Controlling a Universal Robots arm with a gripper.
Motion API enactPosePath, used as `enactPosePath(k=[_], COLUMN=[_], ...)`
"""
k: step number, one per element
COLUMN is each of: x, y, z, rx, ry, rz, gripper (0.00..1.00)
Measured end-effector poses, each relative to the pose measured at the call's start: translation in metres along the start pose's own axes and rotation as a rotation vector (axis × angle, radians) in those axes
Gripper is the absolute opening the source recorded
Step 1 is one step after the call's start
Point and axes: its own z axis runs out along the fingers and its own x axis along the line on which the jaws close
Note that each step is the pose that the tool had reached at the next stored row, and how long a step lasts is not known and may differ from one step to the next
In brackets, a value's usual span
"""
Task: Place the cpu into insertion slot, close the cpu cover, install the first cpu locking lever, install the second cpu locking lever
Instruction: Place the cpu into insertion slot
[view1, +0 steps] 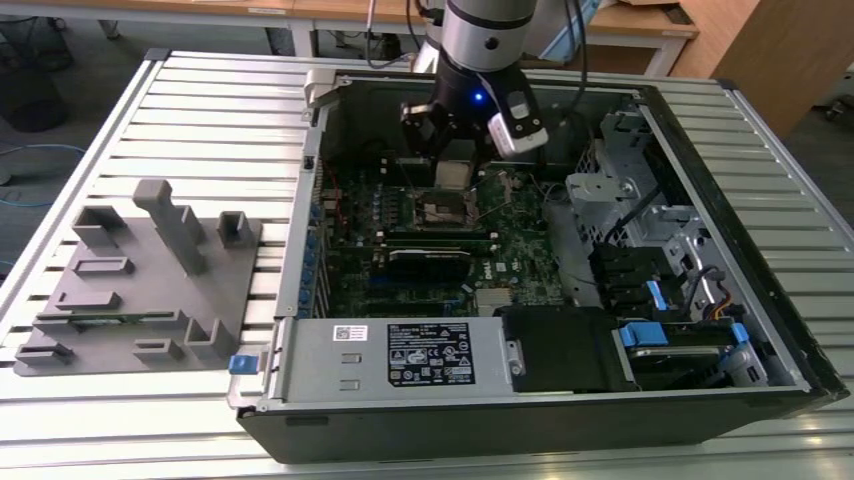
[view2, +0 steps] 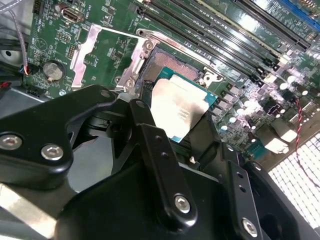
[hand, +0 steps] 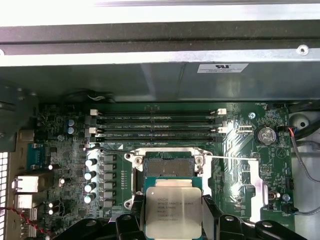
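While the gripper (hand: 173, 225) is clamped on two opposite edges of the cpu (hand: 173, 207), you have the chip just above the insertion slot (hand: 167, 167), not seated. I judge it light and stiff, slippery on its metal top, fragile beneath; take it by the edges only. The cpu cover (view2: 81, 52) lies open beside the slot, toward the motherboard (hand: 240, 155) edge near the coin battery (hand: 265, 135).

The chip (hand: 173, 202) has a shiny silver-grey top with tiny dark writing and a thin green edge. The gripper (view2: 176, 117) is black with silver screws. The board (hand: 235, 150) is dark green with white specks. The socket (hand: 167, 166) is dark, and its cover (view2: 82, 52) is shiny silver. In the exterior view, the table (view1: 200, 100) has pale grey stripes, the computer box (view1: 534, 430) is black, and the rack (view1: 134, 300) is plain grey.
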Motion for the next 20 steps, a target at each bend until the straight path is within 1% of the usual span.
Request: enactPosePath(k=[5,16,20], x=[0.0,-0.0001,-0.0001], y=[-0.0003,-0.0005,-0.0006], z=[0.0033,0.0051,0.0067], rx=[0.0,-0.001,-0.0012], ry=[0.0,-0.0002,-0.0019], rz=[0.0,0.002,0.021], gripper=[0.54,0.54,0.54])
